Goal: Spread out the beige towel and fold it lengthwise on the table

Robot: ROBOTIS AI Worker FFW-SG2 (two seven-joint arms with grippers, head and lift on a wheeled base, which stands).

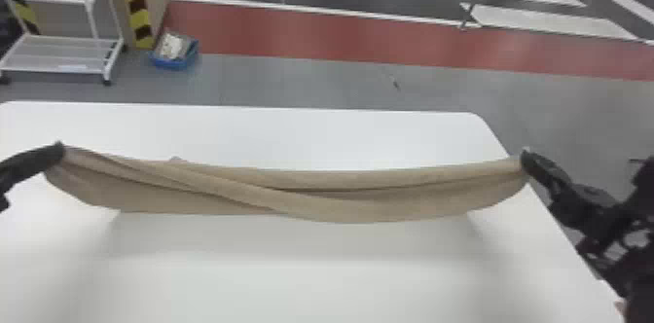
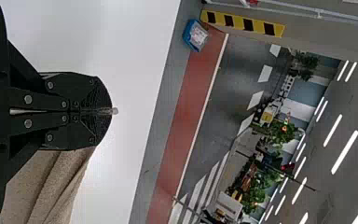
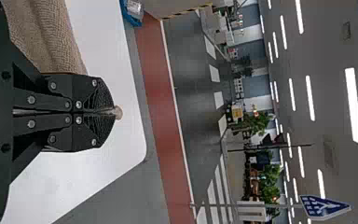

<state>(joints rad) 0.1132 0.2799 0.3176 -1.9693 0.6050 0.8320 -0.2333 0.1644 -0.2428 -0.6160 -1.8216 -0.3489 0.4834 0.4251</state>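
When laying down the towel (image 1: 370, 209), smooth out the slanting crease first

See the towel lifted over the table (image 1: 292, 293), stretched from left to right with a sag in the middle and a shadow (image 1: 292, 242) cast on the near side. Find the left end pinched in the left gripper (image 2: 103, 111), with jaws pressed together on the cloth and a small scrap poking past the tips. Find the right end caught the same way in the right gripper (image 3: 106, 112), near the table's right edge.

Read the long, loose folds, one slanting from far left to near right, as gathering rather than a neat lengthwise fold. Judge the step as stretching and laying out, with careful flattening probably to come.

Ease both ends apart gently, without pulling the small bites of cloth free. Match heights left and right, then lower slowly, sweeping along the table to open the gathers. Shift slightly left to avoid draping the right end over the edge. Release only after resting the middle flat, or risk trapping the crease. Expect limp cloth, prone to bunching.
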